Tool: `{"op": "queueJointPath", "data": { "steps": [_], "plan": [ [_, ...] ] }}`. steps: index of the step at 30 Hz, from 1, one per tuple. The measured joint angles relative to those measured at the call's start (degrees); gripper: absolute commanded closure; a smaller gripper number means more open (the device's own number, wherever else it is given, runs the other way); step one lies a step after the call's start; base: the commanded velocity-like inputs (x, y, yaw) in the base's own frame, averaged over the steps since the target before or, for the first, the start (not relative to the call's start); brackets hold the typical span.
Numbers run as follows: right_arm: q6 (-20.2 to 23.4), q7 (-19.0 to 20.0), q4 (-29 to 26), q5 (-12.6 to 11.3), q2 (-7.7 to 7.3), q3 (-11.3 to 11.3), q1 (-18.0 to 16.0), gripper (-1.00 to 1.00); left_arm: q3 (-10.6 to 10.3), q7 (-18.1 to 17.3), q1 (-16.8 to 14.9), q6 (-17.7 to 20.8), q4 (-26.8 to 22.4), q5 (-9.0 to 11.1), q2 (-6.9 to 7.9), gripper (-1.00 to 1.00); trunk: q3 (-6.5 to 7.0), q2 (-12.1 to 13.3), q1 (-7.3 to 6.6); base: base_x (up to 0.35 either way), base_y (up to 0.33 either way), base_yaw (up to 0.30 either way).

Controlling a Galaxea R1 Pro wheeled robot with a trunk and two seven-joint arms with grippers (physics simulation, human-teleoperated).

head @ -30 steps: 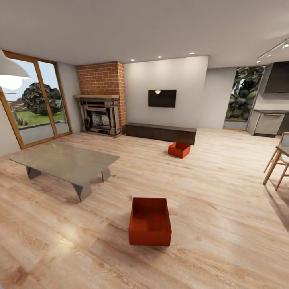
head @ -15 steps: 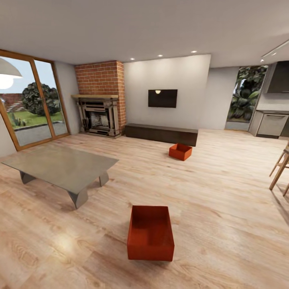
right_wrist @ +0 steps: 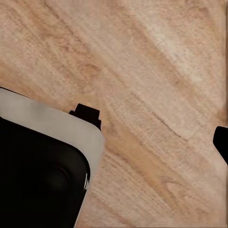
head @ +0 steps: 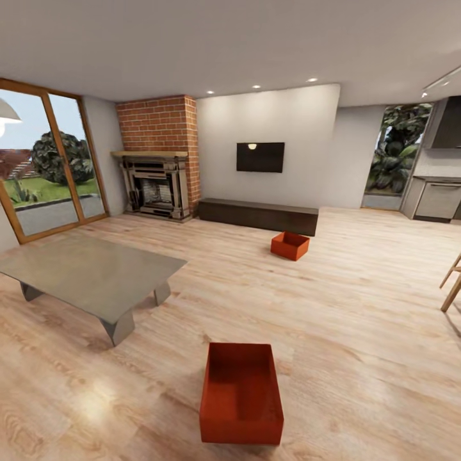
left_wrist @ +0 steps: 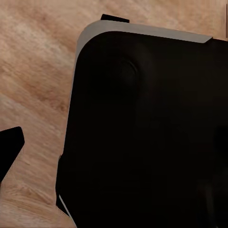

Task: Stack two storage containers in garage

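The near bin [head: 241,402] has its bottom edge just inside the frame. A chair [head: 452,285] and lamp [head: 8,113] are cropped at the sides. The far bin's [head: 289,245] ribbing is too small to tell.

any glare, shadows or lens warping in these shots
Head view: soft sheen on the wood floor beside the near container, shadow under the grey table, and wide-angle stretching toward the edges. Wrist views: the robot's dark body is close and featureless, the planks soft.

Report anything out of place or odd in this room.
Two red bins sit on the wood floor mid-room: one close by, one near the dark low cabinet. Both upright, empty and undamaged; nothing spilled.
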Motion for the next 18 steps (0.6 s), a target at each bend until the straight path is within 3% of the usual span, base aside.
{"op": "queueJointPath", "data": {
  "steps": [18],
  "plan": [
    [0.0, 0.0, 0.0, 0.0, 0.00, 0.0, 0.0, -1.00, 0.0, 0.0, 0.0, 0.0, 0.0, 0.0, 0.00, -1.00, 0.00, 0.0, 0.00, 0.321, 0.000, 0.000]
  ]
}}
